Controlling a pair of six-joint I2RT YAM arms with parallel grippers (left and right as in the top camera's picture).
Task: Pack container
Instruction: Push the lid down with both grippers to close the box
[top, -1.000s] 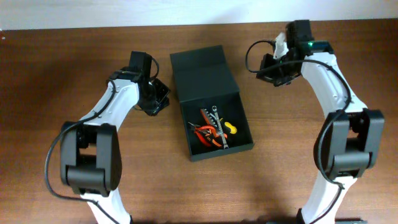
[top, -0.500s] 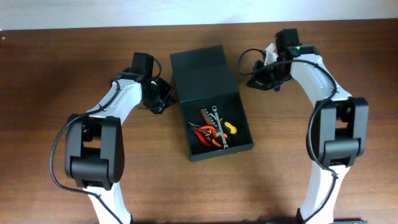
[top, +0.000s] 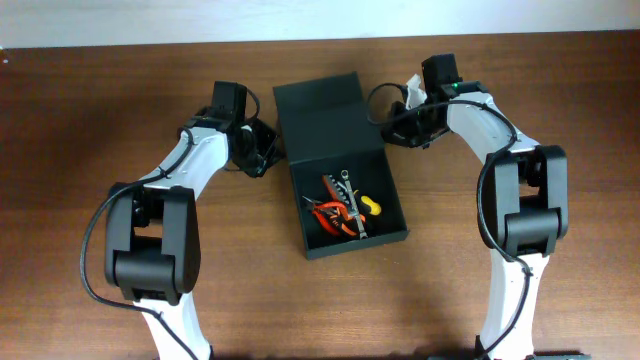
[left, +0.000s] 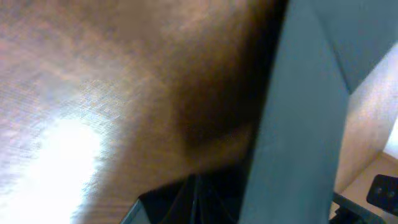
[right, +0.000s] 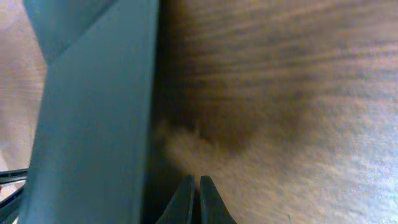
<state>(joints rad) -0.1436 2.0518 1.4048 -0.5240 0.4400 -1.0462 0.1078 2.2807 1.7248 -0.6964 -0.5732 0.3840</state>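
Note:
The container (top: 394, 236) is a dark green-black box in the middle of the table, open, with its flap lid (top: 325, 115) laid flat behind it. Inside lie red-handled pliers (top: 330, 215), a silver wrench (top: 352, 205) and a yellow-handled tool (top: 371, 207). My left gripper (top: 268, 150) is shut and low at the lid's left edge. The left wrist view shows its dark fingertips (left: 198, 202) close beside the lid (left: 298, 124). My right gripper (top: 386, 128) is shut at the lid's right edge, its fingertips (right: 198, 198) pressed together next to the lid (right: 93, 112). Neither holds anything.
The brown wooden table (top: 120, 90) spreads around the container. A pale wall strip (top: 200, 20) runs along the far edge. Both arms' bases stand at the near edge.
Both grippers have moved inward toward the lid, the left one right and the right one left and slightly down. Both stay shut. The container and tools have not moved.

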